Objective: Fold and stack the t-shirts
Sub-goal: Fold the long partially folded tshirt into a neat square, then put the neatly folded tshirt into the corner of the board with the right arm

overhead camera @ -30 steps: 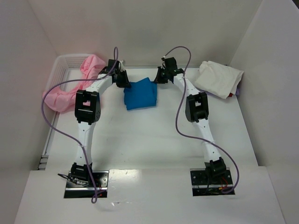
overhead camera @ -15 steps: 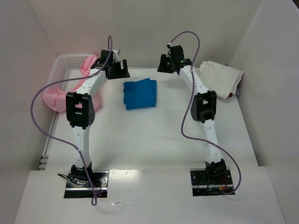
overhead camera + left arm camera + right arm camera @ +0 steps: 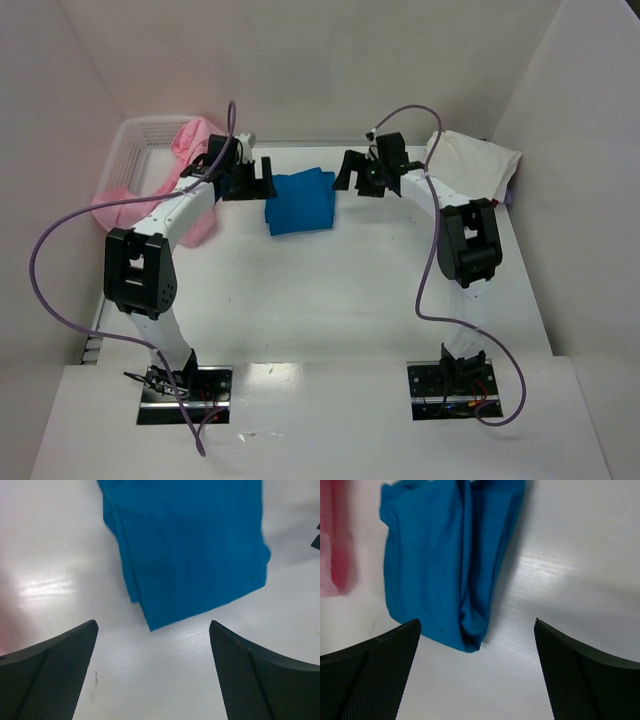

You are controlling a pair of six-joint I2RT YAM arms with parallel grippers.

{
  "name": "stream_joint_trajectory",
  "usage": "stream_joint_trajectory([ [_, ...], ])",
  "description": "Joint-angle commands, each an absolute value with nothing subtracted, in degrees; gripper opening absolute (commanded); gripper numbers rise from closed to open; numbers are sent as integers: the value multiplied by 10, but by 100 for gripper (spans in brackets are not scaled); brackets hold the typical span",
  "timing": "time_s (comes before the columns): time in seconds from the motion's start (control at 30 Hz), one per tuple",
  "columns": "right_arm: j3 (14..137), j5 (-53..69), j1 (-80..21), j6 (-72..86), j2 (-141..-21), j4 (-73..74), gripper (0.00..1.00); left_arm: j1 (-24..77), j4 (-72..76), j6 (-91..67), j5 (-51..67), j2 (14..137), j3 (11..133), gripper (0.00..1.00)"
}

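A bright blue t-shirt (image 3: 300, 203) lies folded into a small rectangle at the back middle of the table. My left gripper (image 3: 258, 181) hovers just off its left edge, open and empty. My right gripper (image 3: 352, 174) is open and empty off the shirt's right back corner. In the left wrist view the blue t-shirt (image 3: 190, 550) lies ahead of the left gripper (image 3: 154, 672), with bare table between the fingers. In the right wrist view the blue t-shirt (image 3: 445, 560) has its corner just ahead of the right gripper (image 3: 477, 672). Pink t-shirts (image 3: 188, 142) spill from the basket. A cream-white t-shirt (image 3: 468, 168) lies crumpled at the back right.
A white lattice basket (image 3: 138, 132) stands at the back left against the wall, with pink cloth (image 3: 120, 208) hanging over its near side. Pink cloth (image 3: 337, 535) also shows at the left of the right wrist view. Walls close in the table on three sides.
Both grippers have opened and let go of the blue t-shirt's back corners. They drew back and now hover on either side of it. Both elbows swung outward.
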State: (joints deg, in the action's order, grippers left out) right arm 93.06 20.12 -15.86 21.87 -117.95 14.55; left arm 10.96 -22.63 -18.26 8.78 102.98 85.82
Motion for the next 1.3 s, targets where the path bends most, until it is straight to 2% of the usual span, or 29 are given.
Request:
stream_joint_trajectory([
  [0.0, 904, 245, -157, 243, -1178, 79, 99, 110, -220, -187, 86, 995, 821, 100],
  [0.23, 918, 251, -177, 255, -1216, 60, 99, 110, -220, -192, 81, 982, 779, 100],
  [0.93, 1085, 289, -187, 282, -1380, 97, 99, 98, -236, -165, 104, 1014, 813, 100],
  [1.2, 1100, 296, -199, 293, -1406, 103, 99, 93, -247, -160, 110, 1014, 813, 100],
  [1.27, 1107, 296, -204, 293, -1412, 108, 96, 93, -247, -160, 110, 1014, 813, 100],
])
